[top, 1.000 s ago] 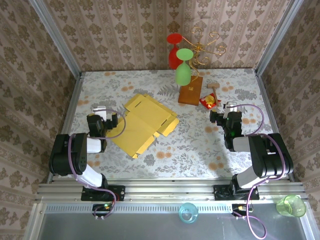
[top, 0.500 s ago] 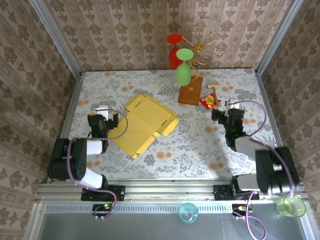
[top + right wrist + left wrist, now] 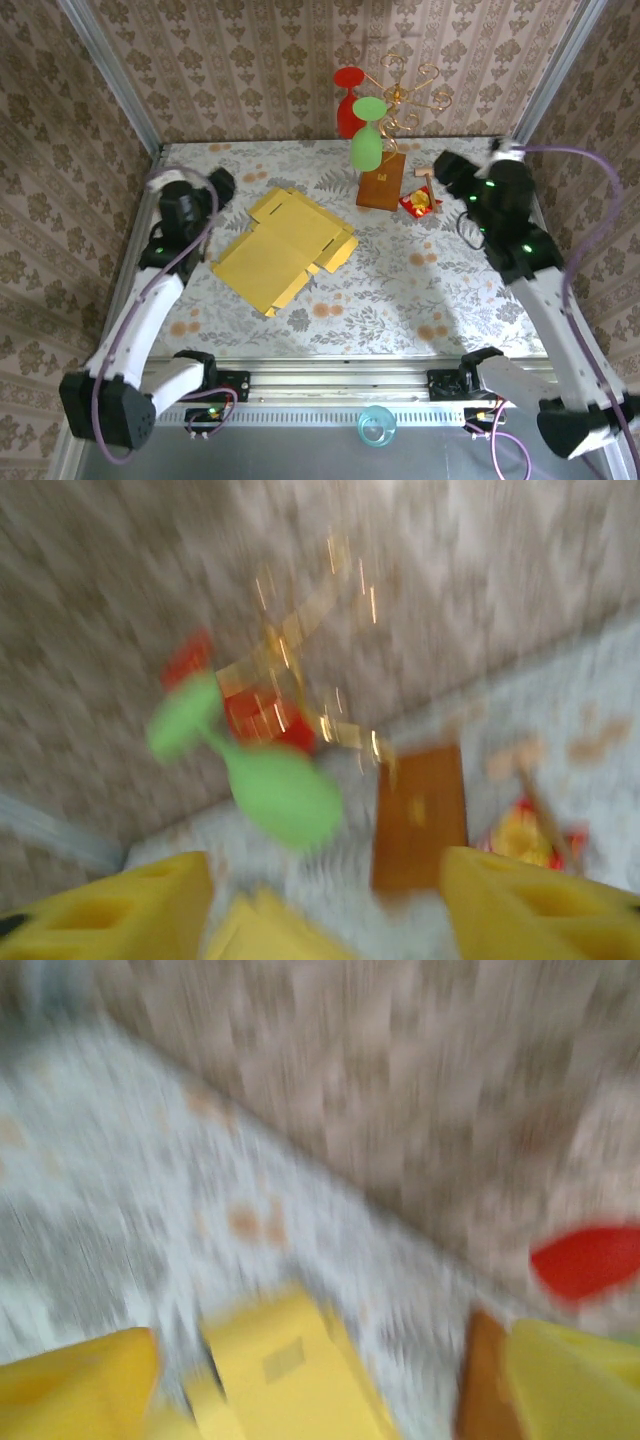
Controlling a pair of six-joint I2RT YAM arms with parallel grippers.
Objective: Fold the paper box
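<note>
Paper box [image 3: 285,248], thin mustard-yellow cardboard, flat on floral table [image 3: 400,290] left of brown wooden block [image 3: 381,186] with wire stand, my left gripper [image 3: 212,188] farther left, my right gripper [image 3: 447,168] just right of block, both jaws parted, grasping nothing.

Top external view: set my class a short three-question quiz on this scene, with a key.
1. True or false: the paper box lies on the table, apart from the wooden block.
2. What lies beside the wooden block? A) red-yellow packet B) scissors C) sponge
3. Name the colours of the two glasses on the wire stand.
Key: 1 true; 2 A; 3 red and green.
</note>
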